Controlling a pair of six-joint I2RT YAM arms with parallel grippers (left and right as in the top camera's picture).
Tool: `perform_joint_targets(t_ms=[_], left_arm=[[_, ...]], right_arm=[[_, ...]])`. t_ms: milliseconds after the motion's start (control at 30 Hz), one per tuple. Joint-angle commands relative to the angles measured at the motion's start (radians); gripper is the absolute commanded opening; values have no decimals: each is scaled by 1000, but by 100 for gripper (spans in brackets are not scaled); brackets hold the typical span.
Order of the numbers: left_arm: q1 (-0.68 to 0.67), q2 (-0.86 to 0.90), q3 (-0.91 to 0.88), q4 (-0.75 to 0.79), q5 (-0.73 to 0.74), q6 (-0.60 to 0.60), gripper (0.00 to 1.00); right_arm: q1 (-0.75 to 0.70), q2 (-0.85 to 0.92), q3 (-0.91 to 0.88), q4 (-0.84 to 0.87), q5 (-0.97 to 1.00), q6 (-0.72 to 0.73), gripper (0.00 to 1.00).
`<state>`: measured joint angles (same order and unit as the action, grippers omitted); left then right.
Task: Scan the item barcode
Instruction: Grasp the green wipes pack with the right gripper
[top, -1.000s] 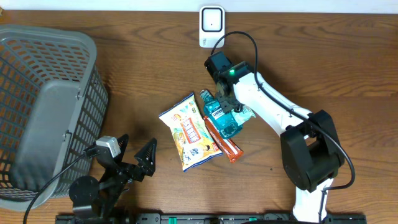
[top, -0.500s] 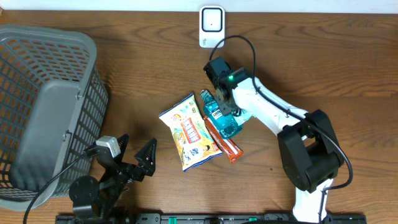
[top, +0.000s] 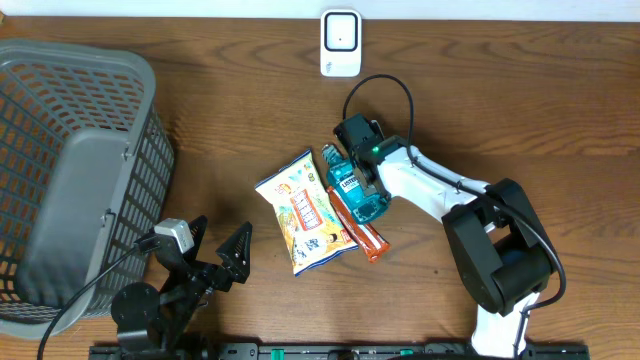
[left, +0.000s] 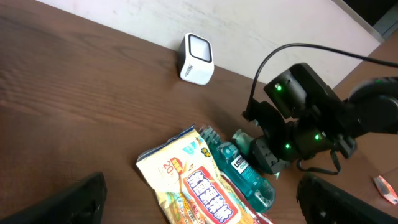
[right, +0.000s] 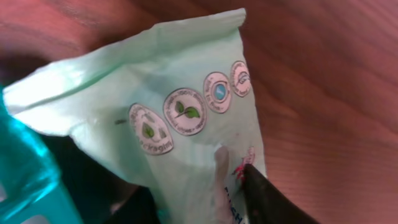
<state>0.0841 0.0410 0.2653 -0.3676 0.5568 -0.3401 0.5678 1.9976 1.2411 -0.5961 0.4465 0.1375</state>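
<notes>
Now | right gripper shifted over green packet | bottle unmoved

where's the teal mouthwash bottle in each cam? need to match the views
Overhead: teal bottle at centre, just right of the snack bag.
Left wrist: teal bottle lower centre, again right of the snack bag.
Right wrist: only a blurred teal sliver at the left edge.
Shared landmark: the snack bag, in overhead and left wrist only.
</notes>
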Motion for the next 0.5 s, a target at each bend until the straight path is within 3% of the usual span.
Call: perform_joint_targets(t_ms=[0, 133, 300, 467], left_arm=[[3, -4, -2, 1, 19, 2, 98], [3, -4, -2, 1, 19, 2, 98], [3, -4, -2, 1, 19, 2, 98], [3, -4, -2, 1, 19, 2, 98]], right_arm=[[2, 5, -47, 6, 78, 3, 23], [3, 5, -40, -3, 81, 3, 1], [-6, -6, 50, -112, -115, -4, 1], [-79, -53, 177, -269, -626, -177, 1]])
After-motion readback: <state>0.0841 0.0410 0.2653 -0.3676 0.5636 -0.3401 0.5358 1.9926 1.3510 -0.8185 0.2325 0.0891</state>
